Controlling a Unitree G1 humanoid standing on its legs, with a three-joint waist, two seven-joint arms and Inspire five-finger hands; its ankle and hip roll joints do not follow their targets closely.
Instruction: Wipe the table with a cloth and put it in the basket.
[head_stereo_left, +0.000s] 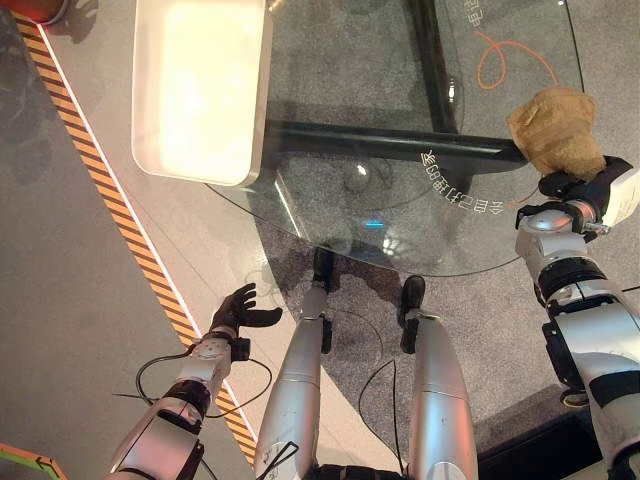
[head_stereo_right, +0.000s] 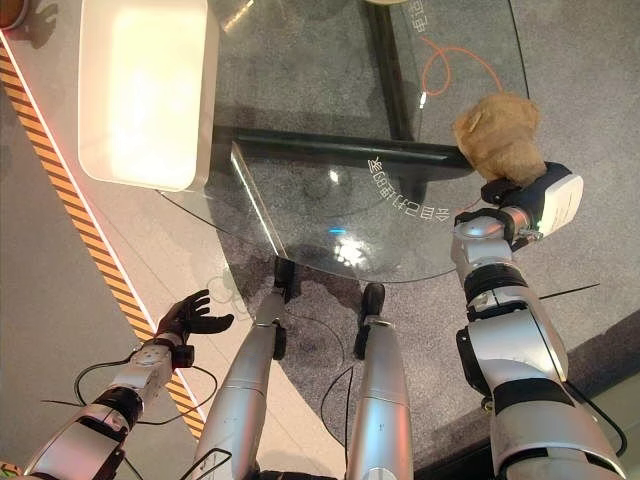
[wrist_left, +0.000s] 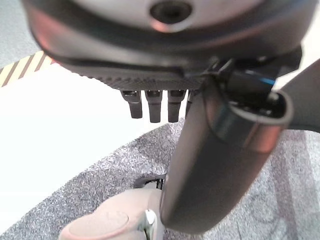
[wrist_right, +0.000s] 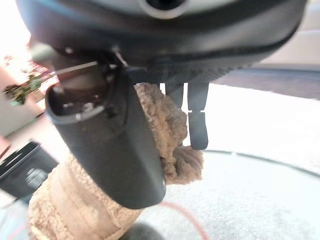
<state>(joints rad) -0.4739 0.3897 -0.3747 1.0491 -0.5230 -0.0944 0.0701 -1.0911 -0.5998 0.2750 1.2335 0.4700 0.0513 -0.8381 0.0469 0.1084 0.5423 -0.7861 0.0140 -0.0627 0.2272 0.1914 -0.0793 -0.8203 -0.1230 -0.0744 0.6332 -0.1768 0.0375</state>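
A tan fluffy cloth (head_stereo_left: 555, 125) is bunched at the right edge of the round glass table (head_stereo_left: 340, 130). My right hand (head_stereo_left: 585, 190) is shut on it from the near side. In the right wrist view the thumb (wrist_right: 115, 150) presses the cloth (wrist_right: 75, 200) against the fingers, just above the glass. A white rectangular basket (head_stereo_left: 255, 120) stands at the table's far left edge. My left hand (head_stereo_left: 243, 308) hangs low at the left over the floor, open and holding nothing.
The table's black frame (head_stereo_left: 400, 140) shows through the glass. An orange loop (head_stereo_left: 500, 60) is printed on the glass top at the far right. A yellow-and-black striped line (head_stereo_left: 120, 220) runs along the floor on the left.
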